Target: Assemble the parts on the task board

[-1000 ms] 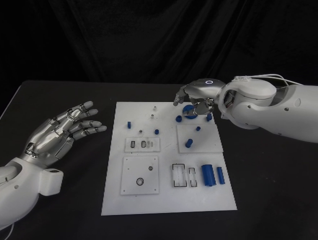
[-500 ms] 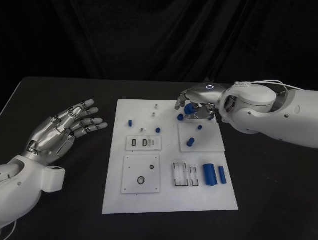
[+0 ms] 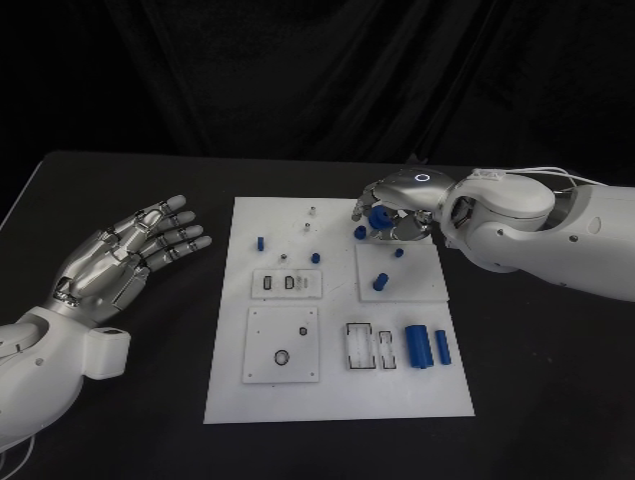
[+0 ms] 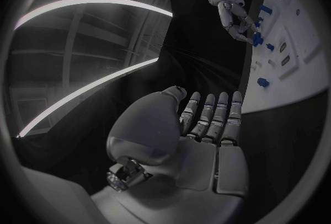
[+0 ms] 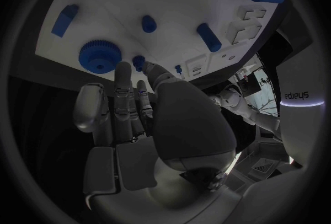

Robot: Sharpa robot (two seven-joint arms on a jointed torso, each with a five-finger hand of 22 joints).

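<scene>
- Across the middle of the head view lies the black table (image 3: pixel 130 420); its far edge runs under a dark curtain
- at the centre of that table sits the white task board (image 3: pixel 339 395), a tall plate with small raised square panels and outlined slots; the left wrist view shows it as a pale curved sheet at the right side of the circle (image 4: pixel 303 78)
- from the right edge comes the right arm; its right hand (image 3: pixel 398 207) hovers over the board's upper right corner with fingers curled downward near a blue gear (image 3: pixel 379 218); whether the fingers pinch the gear or merely touch it I cannot tell; in the right wrist view the gear (image 5: pixel 101 56) lies flat on the board just beyond the fingertips (image 5: pixel 123 69)
- at the lower left the left hand (image 3: pixel 123 262) hovers beside the board, palm down, fingers spread and holding nothing; the left wrist view shows it too (image 4: pixel 200 124)
- lower right on the board lie two blue cylinders (image 3: pixel 418 348) side by side, next to the outlined slots
- a short blue peg (image 3: pixel 379 284) stands on the right-hand square panel; smaller blue pieces dot the upper left of the board (image 3: pixel 260 244)
</scene>
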